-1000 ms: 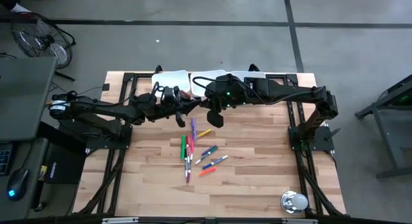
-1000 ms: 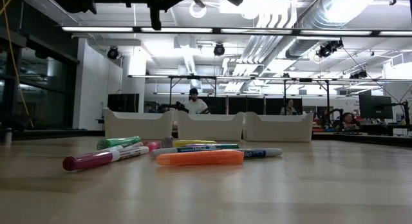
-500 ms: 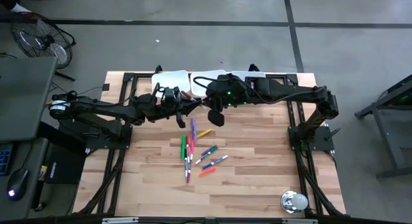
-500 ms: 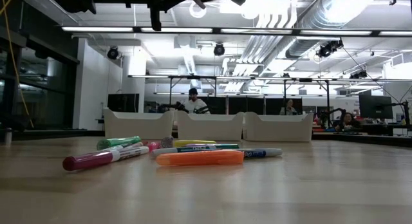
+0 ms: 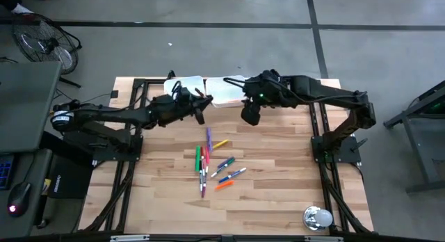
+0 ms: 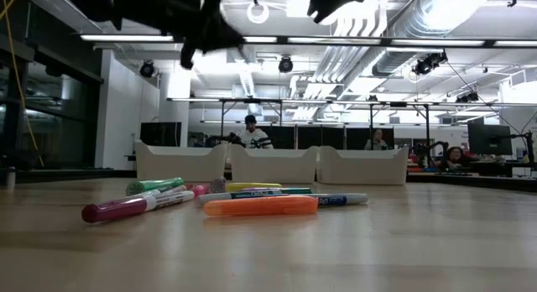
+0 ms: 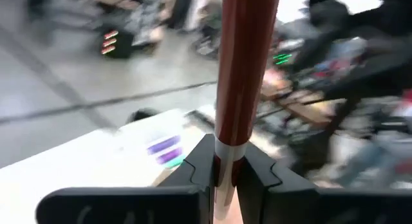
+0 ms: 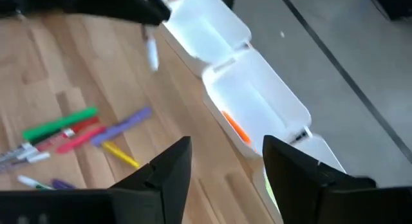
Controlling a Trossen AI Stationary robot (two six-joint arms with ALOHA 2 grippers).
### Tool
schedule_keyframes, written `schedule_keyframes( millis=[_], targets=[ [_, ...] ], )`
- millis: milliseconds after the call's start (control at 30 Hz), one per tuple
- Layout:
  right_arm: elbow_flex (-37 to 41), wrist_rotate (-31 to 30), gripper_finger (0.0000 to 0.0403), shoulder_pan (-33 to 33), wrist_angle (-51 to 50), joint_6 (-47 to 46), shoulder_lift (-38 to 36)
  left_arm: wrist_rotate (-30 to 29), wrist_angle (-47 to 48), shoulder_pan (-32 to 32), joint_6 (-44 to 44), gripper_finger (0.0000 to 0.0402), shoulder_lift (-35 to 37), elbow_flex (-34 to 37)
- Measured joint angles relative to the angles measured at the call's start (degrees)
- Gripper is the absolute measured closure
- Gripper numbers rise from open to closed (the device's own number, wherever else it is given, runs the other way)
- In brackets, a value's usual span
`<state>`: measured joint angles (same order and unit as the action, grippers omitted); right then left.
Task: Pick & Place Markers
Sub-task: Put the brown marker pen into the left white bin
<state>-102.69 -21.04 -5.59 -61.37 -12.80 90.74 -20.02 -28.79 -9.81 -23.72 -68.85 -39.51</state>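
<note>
The left gripper (image 5: 200, 108) hangs above the table (image 5: 278, 200) just in front of the white trays (image 5: 188, 85) at the far edge, its fingers (image 7: 199, 166) clamped on a red marker (image 7: 241, 69) with a white end, which sticks straight out past the fingertips in the left wrist view. The right gripper (image 5: 250, 115) hovers at about three o'clock from the left one, near the middle tray (image 8: 257, 102); its two fingers (image 8: 164, 169) stand partly open with nothing between them. In that tray lies an orange marker (image 8: 235, 129). The rest of the markers (image 5: 212, 162) lie in a loose cluster on the wood at about six o'clock from both grippers, near the middle of the table: a green one (image 5: 197, 158) and a purple one (image 5: 208, 138) lying lengthwise, a yellow one (image 5: 220, 143) at an angle, blue ones (image 5: 226, 163) and an orange one (image 5: 223, 186) toward the near side. From table height an orange marker (image 6: 260, 205) lies nearest, a purple-capped one (image 6: 113, 211) at its nine o'clock, a green one (image 6: 155, 185) behind that. A shiny round object (image 5: 318, 218) sits at the near right corner. A person (image 6: 252, 134) shows in the room behind the trays.
</note>
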Motion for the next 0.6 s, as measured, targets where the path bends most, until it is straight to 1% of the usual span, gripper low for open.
schedule_keyframes(
  millis=[67,167,300,433,600],
  targets=[
    [0.0,-0.5,0.0222,-0.1,-1.9,-0.2,0.0,0.0,4.0,-2.8,-1.9,0.0373,0.0,0.1],
    [0.1,-2.0,0.0222,-0.1,-3.5,-0.2,0.0,1.6,10.3,-7.4,-5.8,0.0373,0.3,0.1],
    [0.6,-3.1,0.0221,-0.1,-4.0,-0.2,0.0,3.4,18.9,-12.8,-6.7,0.0373,0.2,0.1],
    [0.5,-4.8,0.0221,-0.1,-3.9,0.0,0.0,6.6,24.6,-18.2,-4.7,0.0373,0.0,0.1],
    [0.5,-5.6,0.0221,-0.4,-4.0,0.2,0.0,10.8,27.5,-24.2,2.6,0.0373,0.0,0.1]
  ],
)
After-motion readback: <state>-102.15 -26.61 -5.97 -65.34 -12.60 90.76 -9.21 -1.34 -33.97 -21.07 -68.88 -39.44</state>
